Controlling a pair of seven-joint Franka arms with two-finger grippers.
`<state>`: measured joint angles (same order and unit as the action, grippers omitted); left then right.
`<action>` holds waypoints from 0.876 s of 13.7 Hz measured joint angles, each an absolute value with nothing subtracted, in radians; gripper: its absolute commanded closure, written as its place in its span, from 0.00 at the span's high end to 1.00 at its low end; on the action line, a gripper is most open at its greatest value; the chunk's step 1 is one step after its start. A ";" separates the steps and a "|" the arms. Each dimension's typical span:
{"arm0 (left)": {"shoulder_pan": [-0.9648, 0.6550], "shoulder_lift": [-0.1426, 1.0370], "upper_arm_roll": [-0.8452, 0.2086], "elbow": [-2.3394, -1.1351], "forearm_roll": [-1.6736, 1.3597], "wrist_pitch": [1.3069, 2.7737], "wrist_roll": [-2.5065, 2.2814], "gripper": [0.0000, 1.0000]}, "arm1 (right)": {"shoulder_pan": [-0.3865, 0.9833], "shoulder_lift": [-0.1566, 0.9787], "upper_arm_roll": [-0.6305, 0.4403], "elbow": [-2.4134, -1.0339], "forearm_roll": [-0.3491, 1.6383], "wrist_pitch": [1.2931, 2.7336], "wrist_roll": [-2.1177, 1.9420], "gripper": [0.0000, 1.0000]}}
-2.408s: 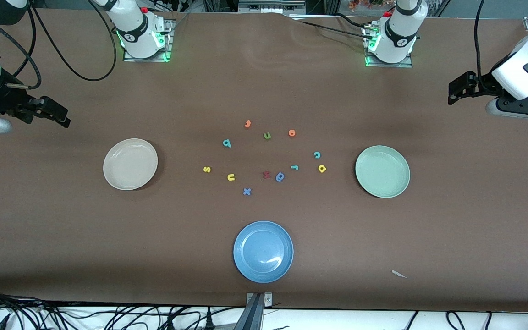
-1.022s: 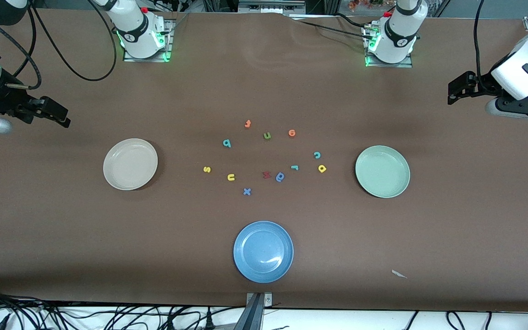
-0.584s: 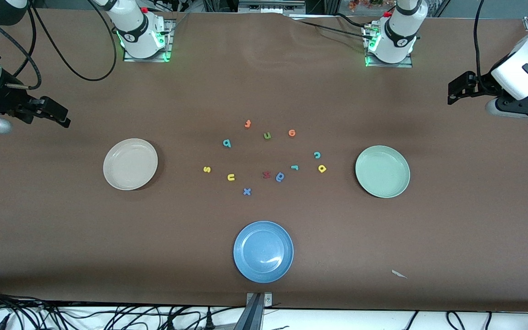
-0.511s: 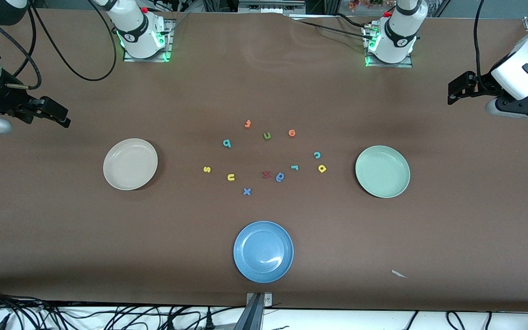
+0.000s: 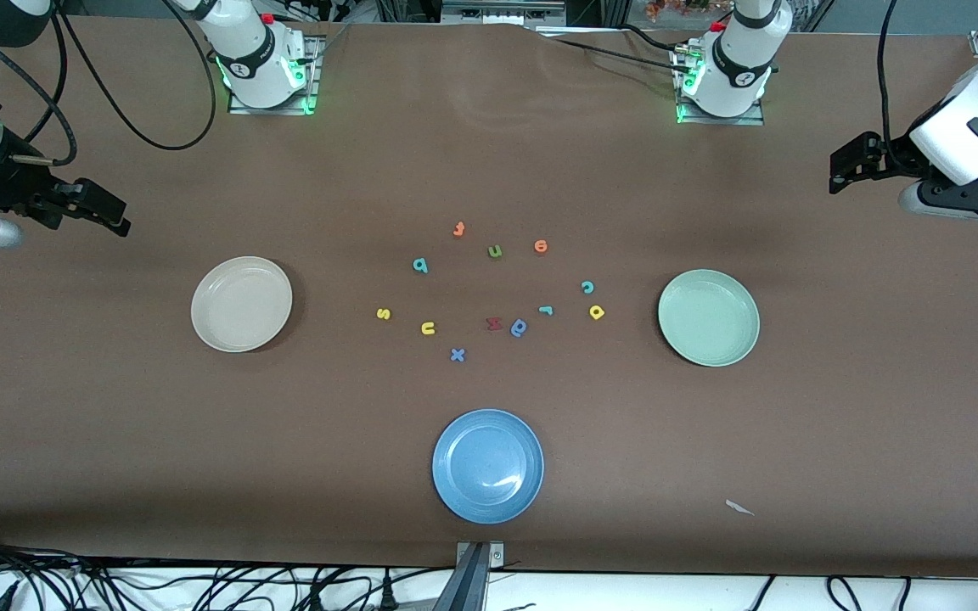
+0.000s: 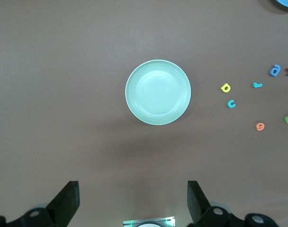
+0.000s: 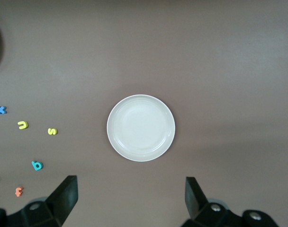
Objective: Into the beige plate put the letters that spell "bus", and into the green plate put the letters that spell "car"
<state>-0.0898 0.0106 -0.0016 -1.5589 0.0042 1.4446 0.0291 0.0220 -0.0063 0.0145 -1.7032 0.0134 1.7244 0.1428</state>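
Note:
The beige plate point(image 5: 241, 304) lies empty toward the right arm's end, the green plate point(image 5: 708, 317) empty toward the left arm's end. Between them on the table lie the teal b point(image 5: 420, 266), yellow u point(image 5: 428, 328), yellow s point(image 5: 384, 314), teal c point(image 5: 587, 287), yellow a point(image 5: 597, 312) and teal r point(image 5: 546, 310). My right gripper point(image 5: 103, 212) hangs open and empty high over its end of the table, with the beige plate point(image 7: 140, 127) below it. My left gripper point(image 5: 850, 170) hangs open and empty high over its end, with the green plate point(image 6: 157, 92) below it.
A blue plate point(image 5: 487, 466) sits nearer the front camera than the letters. Among the letters lie a green u point(image 5: 495, 251), an orange e point(image 5: 541, 246), an orange letter point(image 5: 458, 229), a red letter point(image 5: 494, 323), a darker blue letter point(image 5: 519, 327) and a blue x point(image 5: 458, 355).

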 measured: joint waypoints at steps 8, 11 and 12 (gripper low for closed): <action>-0.127 0.063 -0.037 -1.565 0.004 1.435 0.031 1.00 | 0.022 0.002 0.015 -1.703 0.013 1.721 0.143 1.00; -0.172 0.155 -0.042 -1.570 -0.023 1.438 0.030 1.00 | 0.023 0.031 0.019 -1.704 0.014 1.709 0.142 1.00; -0.192 0.195 -0.043 -1.571 -0.035 1.449 0.025 1.00 | 0.026 0.044 0.026 -1.704 0.014 1.701 0.142 1.00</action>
<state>-0.1917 0.1948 -0.0428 -1.5709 -0.0351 1.4486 0.0245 0.0259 0.0438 0.0259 -1.7040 0.0141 1.7008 0.1419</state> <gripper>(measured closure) 0.000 0.000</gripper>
